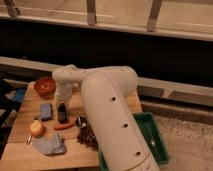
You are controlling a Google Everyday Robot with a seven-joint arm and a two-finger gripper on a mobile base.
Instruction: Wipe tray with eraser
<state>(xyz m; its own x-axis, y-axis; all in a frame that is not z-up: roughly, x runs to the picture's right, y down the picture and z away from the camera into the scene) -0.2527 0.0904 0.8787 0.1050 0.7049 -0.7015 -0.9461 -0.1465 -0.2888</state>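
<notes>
Green plastic tray (159, 131) sits at the right end of the wooden counter (27, 107); only its right part and far corner show, the rest is covered by the white arm (110, 115); the tray's floor is in shadow and hard to read. The arm fills the middle of the view and runs out of frame at the bottom. The hand (62, 102) points down over the left half of the counter, directly above the eraser (62, 114); contact between them cannot be judged, nor whether the hand is open or closed. The eraser is a dark block on the counter, well apart from the tray, just right of a blue block (46, 111); red bowl (45, 86) behind; grey cloth (49, 145) in front, shape unclear.
</notes>
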